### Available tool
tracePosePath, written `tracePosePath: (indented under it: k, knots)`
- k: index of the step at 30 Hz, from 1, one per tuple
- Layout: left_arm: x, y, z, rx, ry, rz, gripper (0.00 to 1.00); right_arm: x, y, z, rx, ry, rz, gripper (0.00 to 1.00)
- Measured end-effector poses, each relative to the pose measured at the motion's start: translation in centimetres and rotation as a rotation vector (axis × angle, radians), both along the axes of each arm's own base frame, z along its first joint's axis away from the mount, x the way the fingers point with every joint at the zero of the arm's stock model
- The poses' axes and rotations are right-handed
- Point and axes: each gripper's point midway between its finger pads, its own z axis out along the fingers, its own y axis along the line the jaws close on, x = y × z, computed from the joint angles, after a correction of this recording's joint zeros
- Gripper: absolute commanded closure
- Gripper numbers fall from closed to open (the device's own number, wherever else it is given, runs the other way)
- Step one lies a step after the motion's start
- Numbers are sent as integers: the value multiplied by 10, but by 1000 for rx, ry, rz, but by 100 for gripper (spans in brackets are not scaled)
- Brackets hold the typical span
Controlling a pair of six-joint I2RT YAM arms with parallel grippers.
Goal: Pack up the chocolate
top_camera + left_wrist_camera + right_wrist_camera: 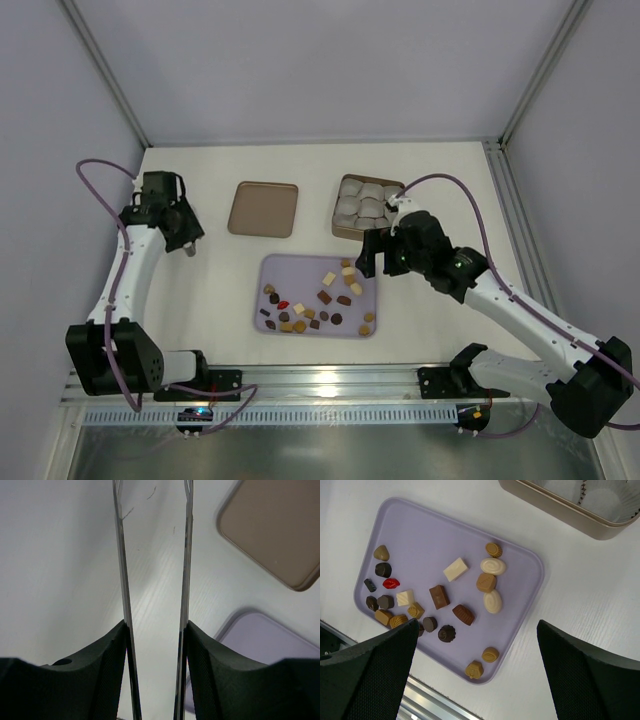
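Observation:
The chocolate (318, 298) lies as several small pieces, dark brown, caramel-tan, cream and one red (391, 583), on a lavender tray (290, 267). In the right wrist view the pieces (464, 615) spread across the tray (420, 530). My right gripper (370, 256) hovers over the tray's far right corner; its jaws (476, 625) are wide open and empty. My left gripper (187, 247) is off to the left of the tray over bare table, jaws (154, 510) apart with nothing between them.
A tan box (340, 225) holding pale grey cup liners (364, 198) stands behind the tray, also in the right wrist view (560, 510). A flat brown lid (263, 208) lies left of it, seen too in the left wrist view (275, 530). A metal rail (320, 380) runs along the near edge.

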Motion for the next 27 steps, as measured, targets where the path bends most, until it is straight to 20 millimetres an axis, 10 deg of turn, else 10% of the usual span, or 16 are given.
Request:
tracePosePath:
  k: [14, 27]
  knots:
    - [6, -53, 52, 24, -88, -169, 52, 6, -6, 10, -19, -23, -38, 0]
    - [-7, -106, 60, 16, -86, -330, 52, 5, -20, 19, -47, -44, -90, 0]
